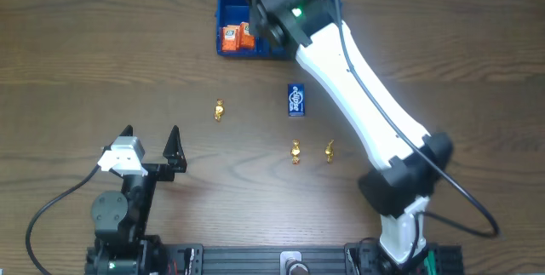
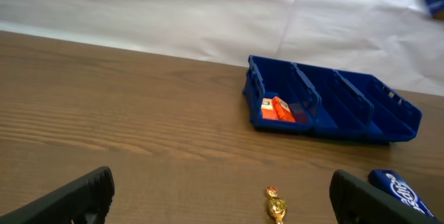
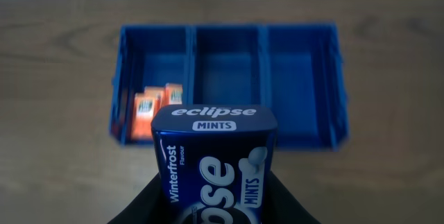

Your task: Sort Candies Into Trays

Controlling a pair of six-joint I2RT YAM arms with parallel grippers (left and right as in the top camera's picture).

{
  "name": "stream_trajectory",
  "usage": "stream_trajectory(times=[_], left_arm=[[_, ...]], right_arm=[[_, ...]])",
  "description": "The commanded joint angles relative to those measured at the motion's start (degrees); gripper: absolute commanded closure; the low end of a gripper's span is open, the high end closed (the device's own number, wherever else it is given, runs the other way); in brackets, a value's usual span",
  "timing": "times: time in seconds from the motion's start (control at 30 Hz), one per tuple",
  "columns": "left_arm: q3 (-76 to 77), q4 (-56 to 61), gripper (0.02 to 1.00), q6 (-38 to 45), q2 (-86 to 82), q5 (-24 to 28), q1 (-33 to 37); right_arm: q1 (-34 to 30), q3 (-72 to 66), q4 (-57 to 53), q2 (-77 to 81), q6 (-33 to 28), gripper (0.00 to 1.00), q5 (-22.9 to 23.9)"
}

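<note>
Wood-grain table, brown, low sheen. The tray is moulded blue plastic, smooth, slightly glossy. The mint tin has a dark blue, glossy printed face. The orange packs are glossy; card or plastic not discernible. The small candies are in crinkled, reflective gold foil. The backdrop is a matt white sheet. The right arm shell is smooth, glossy white plastic. The left gripper has matt black fingers.

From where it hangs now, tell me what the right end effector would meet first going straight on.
The mint tin held in the right end effector would reach the tray first, probably its empty middle compartment; depth is unclear.
</note>
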Motion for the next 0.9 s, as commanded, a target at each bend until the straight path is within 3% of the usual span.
stream_trajectory(times=[0.03,0.2,0.63,0.83,0.9], left_arm=[[-1.27,-1.68,0.020,1.03,-0.35,1.01,0.24],[-1.27,-1.68,0.020,1.03,-0.35,1.01,0.24],[-1.27,-1.68,0.020,1.03,-0.35,1.01,0.24],[-1.27,-1.68,0.020,1.03,-0.35,1.01,0.24],[-1.27,-1.70,0.020,1.03,-0.35,1.01,0.24]], right_arm=[[-2.93,1.53,4.44,8.68,-5.27,0.831,0.83],[-5.44,1.51,8.66,14.91,-5.22,0.829,-4.09],[-6.38,1.51,11.67,18.14,-5.18,0.785,-4.52],[-6.38,0.90,13.05,18.67,-5.22,0.619,-4.85],[-6.38,0.15,14.49,18.67,-5.25,0.507,-6.21]])
